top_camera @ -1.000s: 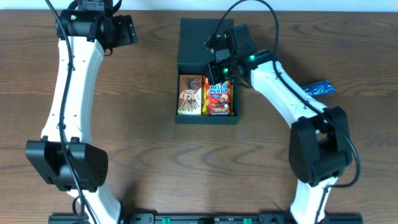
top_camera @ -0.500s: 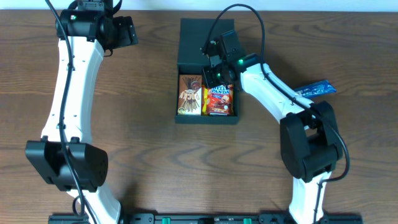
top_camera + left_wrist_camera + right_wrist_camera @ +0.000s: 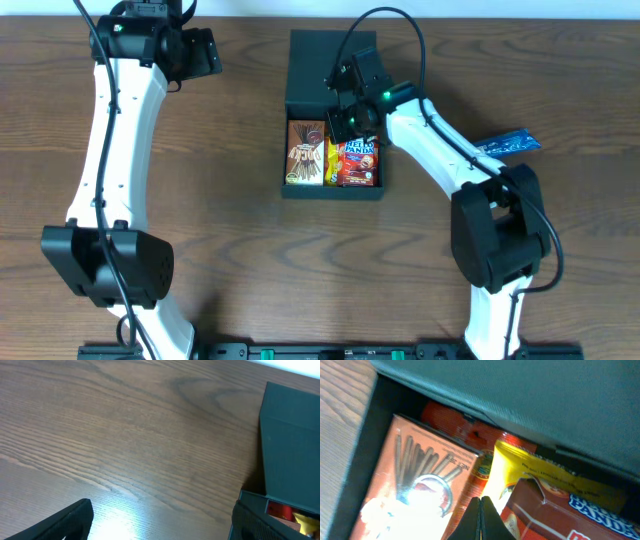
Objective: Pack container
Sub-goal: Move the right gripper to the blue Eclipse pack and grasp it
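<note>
The container [image 3: 332, 191] is a dark teal-grey box in the middle of the table, its flap lid [image 3: 315, 70] folded open at the far side. Inside lie a brown Pocky-style box [image 3: 304, 153] on the left, a red Hello Panda box [image 3: 358, 162] on the right and a yellow packet [image 3: 535, 467] wedged between them. My right gripper [image 3: 345, 125] is shut and empty, its tips [image 3: 481, 510] over the gap between the two boxes. My left gripper [image 3: 205, 48] is open and empty over bare table at the far left; it sees the lid [image 3: 292, 440].
A blue snack packet [image 3: 510, 142] lies on the wooden table to the right of the container, behind my right arm. The table's far edge shows at the top of the overhead view.
My right gripper has moved down slightly, near the gap between the boxes. The Hello Panda box has shifted a little. The left arm has not moved.
</note>
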You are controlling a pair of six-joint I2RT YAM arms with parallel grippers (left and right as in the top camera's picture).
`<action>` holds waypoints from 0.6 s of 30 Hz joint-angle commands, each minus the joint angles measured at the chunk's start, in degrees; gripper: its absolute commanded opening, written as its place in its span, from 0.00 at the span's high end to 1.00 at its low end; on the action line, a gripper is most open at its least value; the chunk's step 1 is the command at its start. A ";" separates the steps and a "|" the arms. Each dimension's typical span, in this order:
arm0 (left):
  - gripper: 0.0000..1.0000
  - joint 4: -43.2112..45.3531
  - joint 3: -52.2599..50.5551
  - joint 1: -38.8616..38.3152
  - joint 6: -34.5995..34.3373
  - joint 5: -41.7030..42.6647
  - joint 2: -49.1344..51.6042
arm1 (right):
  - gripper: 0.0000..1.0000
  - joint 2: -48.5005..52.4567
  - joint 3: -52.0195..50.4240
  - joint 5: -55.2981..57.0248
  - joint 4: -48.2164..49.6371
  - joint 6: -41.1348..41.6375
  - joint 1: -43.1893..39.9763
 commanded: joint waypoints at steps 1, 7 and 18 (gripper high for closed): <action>0.10 -0.26 0.87 0.17 -0.22 0.02 0.31 | 0.99 -1.62 5.01 -0.81 -2.12 -0.35 -0.79; 0.10 -0.50 0.87 0.17 -0.22 0.02 0.31 | 0.99 -8.26 9.44 6.03 -8.48 -0.72 -7.13; 0.10 -0.22 0.87 0.17 -0.26 0.02 0.31 | 0.99 -10.29 9.44 18.34 -29.64 -7.06 -32.41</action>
